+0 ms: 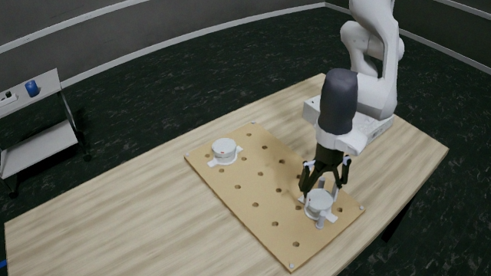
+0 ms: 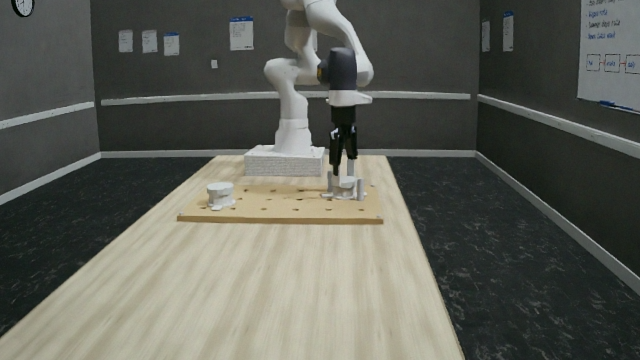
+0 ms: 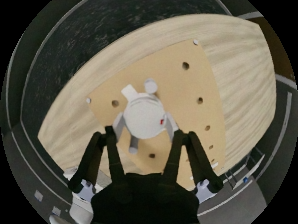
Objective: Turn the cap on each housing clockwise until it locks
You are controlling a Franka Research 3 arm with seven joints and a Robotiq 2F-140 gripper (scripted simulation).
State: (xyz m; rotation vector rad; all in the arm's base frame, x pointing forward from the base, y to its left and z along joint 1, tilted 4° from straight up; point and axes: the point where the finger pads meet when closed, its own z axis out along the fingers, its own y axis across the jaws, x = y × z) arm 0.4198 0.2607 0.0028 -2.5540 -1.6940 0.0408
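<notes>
Two white housings with round caps stand upright on a tan pegboard (image 1: 268, 188). The near housing (image 1: 319, 207) stands at the board's right end, with pegs beside it. My gripper (image 1: 319, 193) comes straight down on it and is shut on its cap (image 3: 145, 115), one finger on each side; a small red mark shows on the cap. The same housing shows in the exterior view (image 2: 344, 189) under the gripper (image 2: 343, 172). The other housing (image 1: 224, 150) stands at the board's far left corner, also with a red mark, and shows in the exterior view (image 2: 220, 194).
The robot base (image 1: 353, 115) stands on the table behind the board. A grey shelf cart (image 1: 31, 126) with a blue cup (image 1: 32, 88) stands off the table at the left. The table's right edge runs close to the near housing.
</notes>
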